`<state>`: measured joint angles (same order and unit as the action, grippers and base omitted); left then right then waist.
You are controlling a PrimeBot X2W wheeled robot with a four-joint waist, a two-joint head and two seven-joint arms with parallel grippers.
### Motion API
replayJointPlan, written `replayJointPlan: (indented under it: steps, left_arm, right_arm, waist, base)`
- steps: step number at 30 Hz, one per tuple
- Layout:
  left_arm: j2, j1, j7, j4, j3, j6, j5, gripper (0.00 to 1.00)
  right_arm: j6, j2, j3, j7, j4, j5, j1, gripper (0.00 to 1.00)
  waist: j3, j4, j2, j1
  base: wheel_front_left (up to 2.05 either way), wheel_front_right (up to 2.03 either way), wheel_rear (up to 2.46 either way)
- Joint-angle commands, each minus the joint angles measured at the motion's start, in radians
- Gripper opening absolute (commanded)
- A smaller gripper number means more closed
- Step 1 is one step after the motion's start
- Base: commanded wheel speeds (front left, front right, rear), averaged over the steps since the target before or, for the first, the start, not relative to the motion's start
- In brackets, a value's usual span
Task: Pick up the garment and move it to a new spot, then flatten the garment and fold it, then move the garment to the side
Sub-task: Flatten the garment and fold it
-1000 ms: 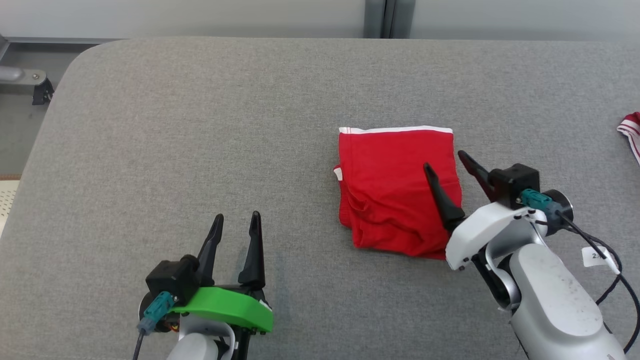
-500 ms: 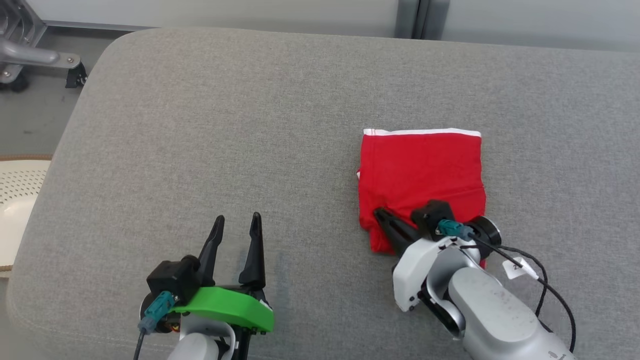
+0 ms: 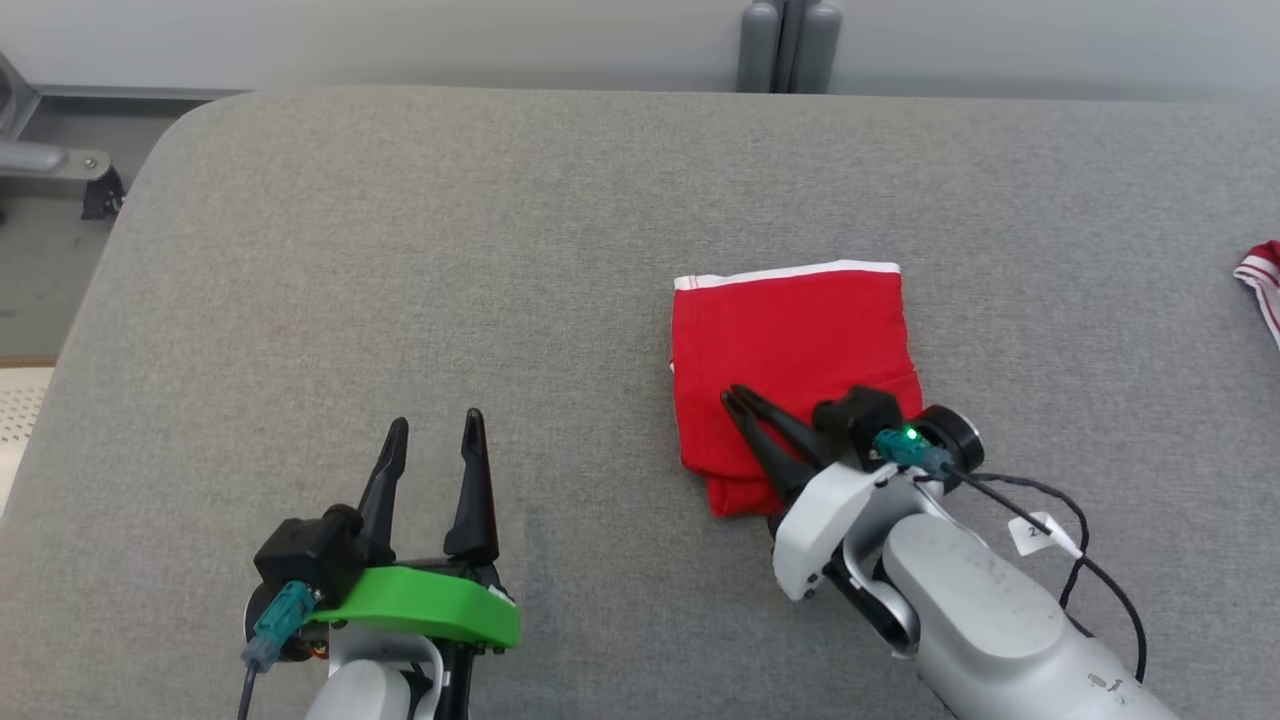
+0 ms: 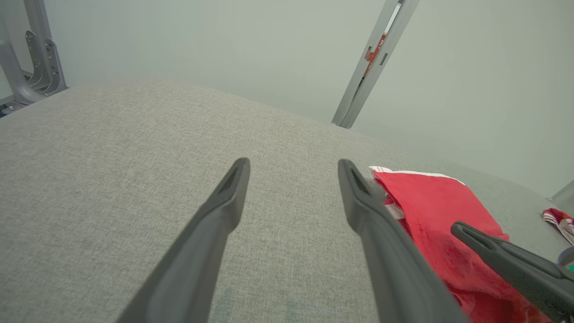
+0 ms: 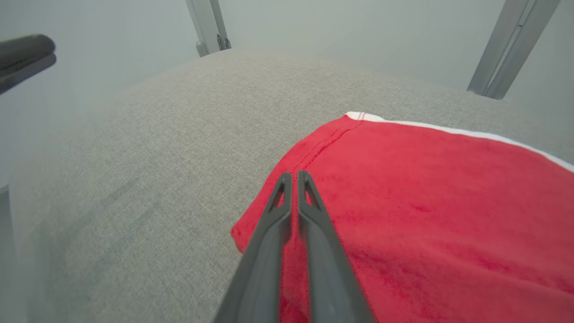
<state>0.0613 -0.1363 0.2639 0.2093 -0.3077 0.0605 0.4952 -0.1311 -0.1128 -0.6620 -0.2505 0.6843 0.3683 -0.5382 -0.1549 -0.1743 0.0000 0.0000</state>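
A folded red garment [image 3: 790, 340], white-trimmed along its top edge, was pictured lying right of centre on the grey tabletop [image 3: 400, 250]. The right gripper [image 3: 734, 394] was seen reaching in from the lower right of the frame and laid across the garment's lower left part. Its fingers were drawn together with barely a slit between them. Whether any cloth was caught between them could not be told. In the right wrist view, the right gripper [image 5: 291, 176] was shown over the red cloth [image 5: 426, 188], tips close to its left border.

The left gripper [image 3: 436, 420] was pictured at the lower left of the frame over bare tabletop, well apart from the garment, its fingers spread wide and nothing held. In the left wrist view, the left gripper [image 4: 293, 163] was framed at centre, with the garment [image 4: 430, 202] seen at the right of the frame. A red-and-white striped cloth [image 3: 1262, 275] was caught at the far right edge of the head view, well apart from the garment.
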Motion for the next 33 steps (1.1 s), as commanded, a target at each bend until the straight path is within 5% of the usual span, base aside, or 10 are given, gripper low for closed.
replayJointPlan:
  steps: [1, 18, 33]
  left_arm:
    - [0.0, 0.015, 0.0, -0.007, 0.01, -0.008, -0.013, 1.0]
    - [-0.008, 0.093, 0.0, -0.009, 0.096, -0.019, -0.16, 1.0]
    - [-0.01, 0.163, 0.0, -0.001, 0.149, -0.024, -0.172, 1.0]
  right_arm:
    - [0.001, -0.008, 0.03, -0.01, -0.022, -0.001, 0.011, 1.0]
    - [0.001, 0.033, 0.536, -0.015, -0.373, -0.173, 0.355, 1.0]
    - [0.001, 0.061, 0.602, -0.015, -0.44, -0.179, 0.47, 1.0]
  waist:
    - [0.031, 0.037, 0.0, 0.0]
    - [0.124, 0.155, 0.0, 0.0]
    - [0.143, 0.159, 0.0, 0.0]
  base:
    - [0.0, 0.0, 0.0]
    - [0.0, 0.0, 0.0]
    - [0.0, 0.0, 0.0]
